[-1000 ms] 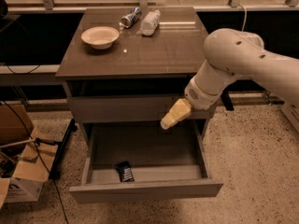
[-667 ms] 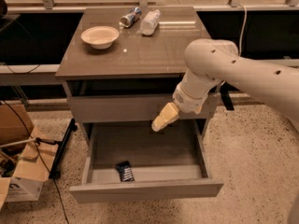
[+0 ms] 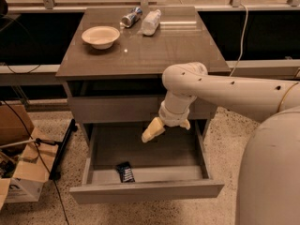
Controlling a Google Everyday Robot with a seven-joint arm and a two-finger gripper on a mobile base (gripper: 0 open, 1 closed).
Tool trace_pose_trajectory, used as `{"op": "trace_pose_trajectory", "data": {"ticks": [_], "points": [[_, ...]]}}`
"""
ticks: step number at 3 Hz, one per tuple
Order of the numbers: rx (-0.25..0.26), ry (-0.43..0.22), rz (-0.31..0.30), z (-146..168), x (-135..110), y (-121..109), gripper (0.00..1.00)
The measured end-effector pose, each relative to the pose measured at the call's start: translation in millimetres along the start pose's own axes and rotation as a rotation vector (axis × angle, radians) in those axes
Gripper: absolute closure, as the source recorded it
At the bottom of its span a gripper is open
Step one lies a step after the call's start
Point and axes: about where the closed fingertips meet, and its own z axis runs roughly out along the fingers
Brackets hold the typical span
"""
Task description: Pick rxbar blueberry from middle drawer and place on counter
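1. The rxbar blueberry (image 3: 124,171) lies flat on the floor of the open middle drawer (image 3: 154,150), near the front wall and left of centre, one short end towards the front panel.
2. It is probably light, thin and slightly bendable, with a slick wrapper that could slide on the smooth drawer floor.
3. The best hold is likely across its narrow width at mid-length, approached from straight above. The long edges look free, but the front wall is close to the near end.
4. The gripper (image 3: 152,131) hangs over the drawer's back half, angled down and to the left, well apart from the bar and higher than it.
5. It is fully open, and it carries nothing.
6. The forearm crosses in front of the closed upper drawer front (image 3: 112,109), below the counter (image 3: 159,46).
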Motion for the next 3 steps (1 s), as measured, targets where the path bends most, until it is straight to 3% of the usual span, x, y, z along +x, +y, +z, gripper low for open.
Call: {"op": "trace_pose_trajectory", "data": {"ticks": [1,2,3], "points": [[-0.005,0.006,-0.013,-0.4,0.6,0.2,0.0],[-0.071,0.008,0.013,27.7,-5.6,19.2,0.0],[-0.132,-0.002,0.083,60.9,-15.2,30.7,0.0]]}}
